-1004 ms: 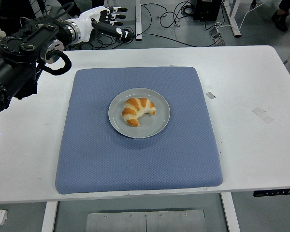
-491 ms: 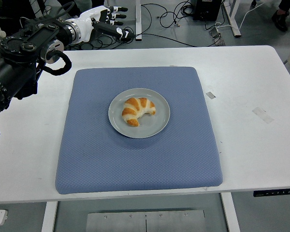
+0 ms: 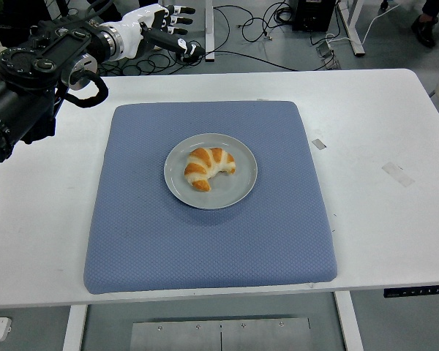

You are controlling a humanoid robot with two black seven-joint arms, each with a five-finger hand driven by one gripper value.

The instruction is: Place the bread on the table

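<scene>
one bread (image 3: 209, 167) | one plate (image 3: 238, 191) | one blue mat (image 3: 146, 234) | left hand (image 3: 161, 29) fingers spread, empty

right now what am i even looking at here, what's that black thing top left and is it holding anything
This is one picture from a camera high on a humanoid robot, looking down over its white table. The black thing is the robot's left arm; it ends in a white and black left hand, fingers spread, holding nothing, beyond the table's far edge. The right arm is out of view. A blue mat lies on the table, with a grey plate on it carrying the bread, a croissant.
</scene>
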